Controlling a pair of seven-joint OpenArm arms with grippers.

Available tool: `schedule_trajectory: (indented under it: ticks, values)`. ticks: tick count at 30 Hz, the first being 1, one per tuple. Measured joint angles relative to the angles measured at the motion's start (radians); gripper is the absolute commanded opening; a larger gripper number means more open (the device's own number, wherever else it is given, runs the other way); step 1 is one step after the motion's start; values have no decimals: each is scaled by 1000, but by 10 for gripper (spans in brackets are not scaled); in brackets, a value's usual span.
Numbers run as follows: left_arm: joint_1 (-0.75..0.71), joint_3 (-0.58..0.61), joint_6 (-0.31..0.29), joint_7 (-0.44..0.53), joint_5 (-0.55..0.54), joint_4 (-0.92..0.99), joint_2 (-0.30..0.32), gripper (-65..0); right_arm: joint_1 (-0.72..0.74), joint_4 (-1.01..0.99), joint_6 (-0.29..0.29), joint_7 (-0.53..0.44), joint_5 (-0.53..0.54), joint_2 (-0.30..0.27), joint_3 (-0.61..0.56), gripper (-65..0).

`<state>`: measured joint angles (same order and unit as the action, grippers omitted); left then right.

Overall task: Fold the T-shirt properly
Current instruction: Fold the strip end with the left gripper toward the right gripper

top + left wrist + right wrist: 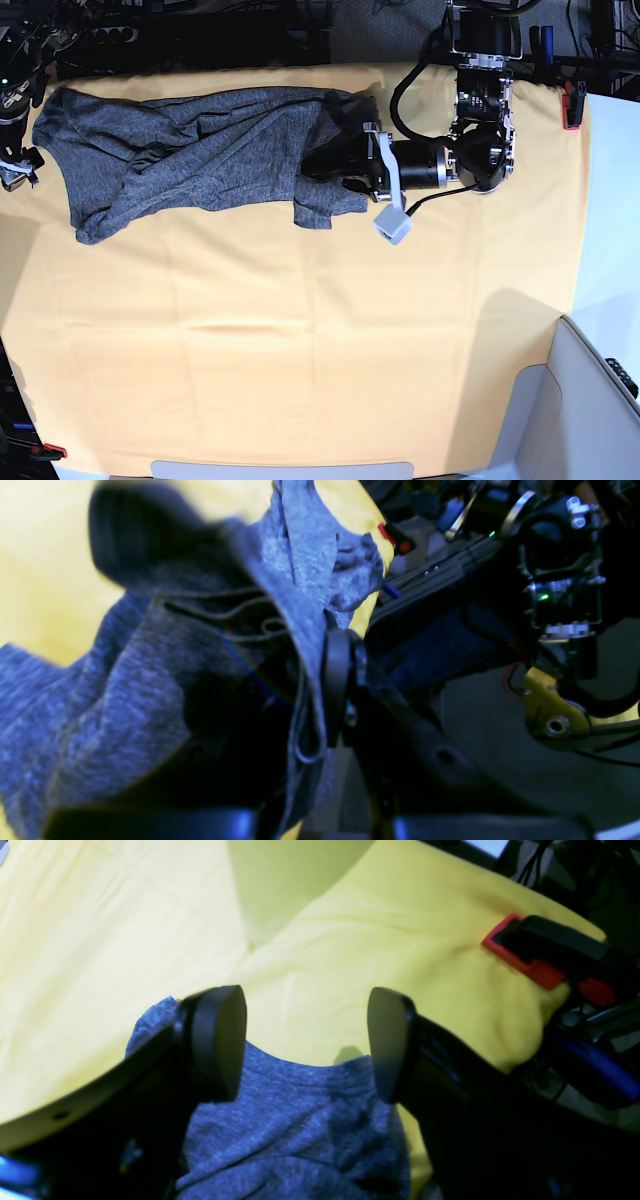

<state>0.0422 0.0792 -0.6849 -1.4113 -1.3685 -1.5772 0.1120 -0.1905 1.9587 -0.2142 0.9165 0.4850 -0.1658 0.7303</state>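
Note:
The T-shirt (pixel 200 150) is dark heathered grey and lies crumpled across the far left part of the yellow-orange cloth. My left gripper (pixel 344 680) is shut on a bunched fold of the T-shirt (pixel 150 690) at the garment's right end, and the knit drapes away from its fingers. In the base view that gripper (pixel 322 160) reaches in from the right. My right gripper (pixel 306 1042) stands open high above the T-shirt's (pixel 295 1130) edge, with nothing between its pads. Its arm (pixel 14 150) sits at the far left edge.
The yellow-orange cloth (pixel 300 340) covers the whole table. A red clamp (pixel 572 106) pins it at the far right, and another red clamp (pixel 530 960) shows close to my right gripper. A grey-white box (pixel 392 226) hangs off the left arm. Dark equipment lines the far edge.

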Motion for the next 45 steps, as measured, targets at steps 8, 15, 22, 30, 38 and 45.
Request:
schedule_trajectory:
  ticks: [8,15,22,30,38,45]
  values:
    - [14,42,0,0,32,0,-43,-647,0,0,0,0,0,0,0,-271]
    - [16,42,0,1,49,0,-56,-642,0,0,0,0,0,0,0,-271]
    - [14,109,0,0,42,67,-56,-434,3,-32,0,0,0,3,0,-271]
    - [14,105,0,1,41,80,-67,-383,3,-69,-2,0,0,6,-2,-271]
    - [48,76,0,-2,38,79,-48,-383,5,-72,0,0,0,0,-3,-268]
    - [55,-37,0,-2,42,74,48,-383,20,-77,99,-12,-2,-156,-2,-266]
